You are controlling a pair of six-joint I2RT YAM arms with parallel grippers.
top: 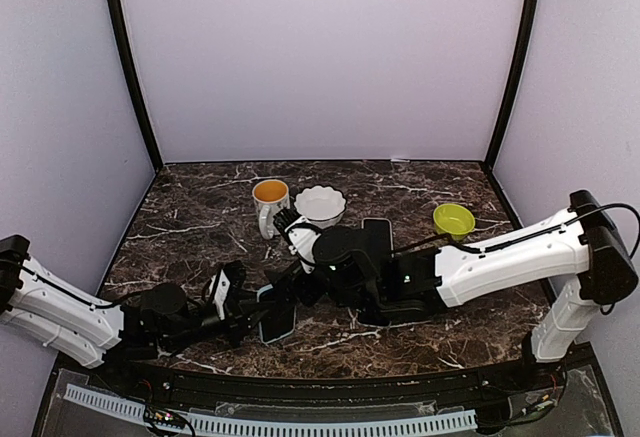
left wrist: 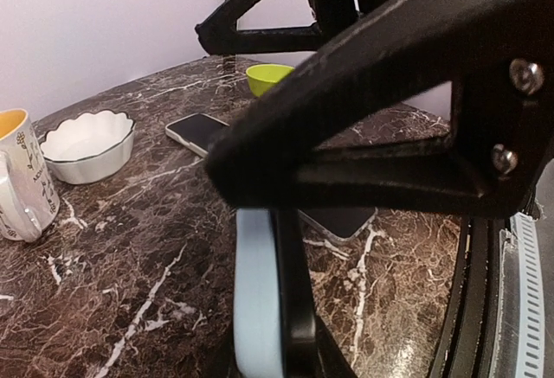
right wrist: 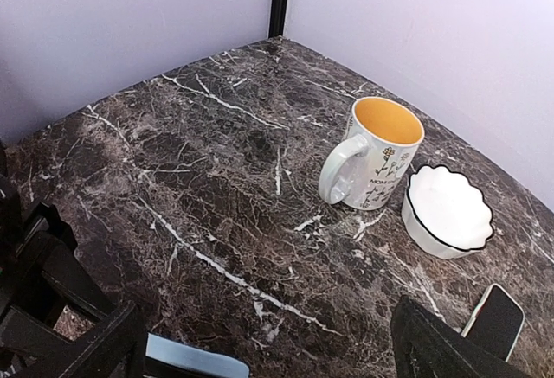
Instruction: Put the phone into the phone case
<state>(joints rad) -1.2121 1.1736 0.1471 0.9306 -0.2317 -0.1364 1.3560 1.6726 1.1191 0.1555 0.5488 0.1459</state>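
Note:
My left gripper [top: 258,311] [left wrist: 279,313] is shut on a light-blue phone case [top: 266,329] [left wrist: 256,291], held on edge just above the table. A black phone [top: 279,315] [left wrist: 299,296] lies flat against the case's inner side; whether it is fully seated I cannot tell. A corner of the blue case [right wrist: 197,361] shows at the bottom left of the right wrist view. My right gripper [top: 292,265] [right wrist: 268,356] hovers wide open just beyond the case, with nothing between its fingers.
A second dark phone [top: 376,232] [left wrist: 197,129] [right wrist: 497,318] lies flat behind the right wrist. A dark slab with a pale rim [left wrist: 343,221] lies near the case. A yellow-lined mug [top: 269,201] [right wrist: 374,155], a white scalloped bowl [top: 320,205] [right wrist: 446,209] and a green bowl [top: 454,220] stand farther back.

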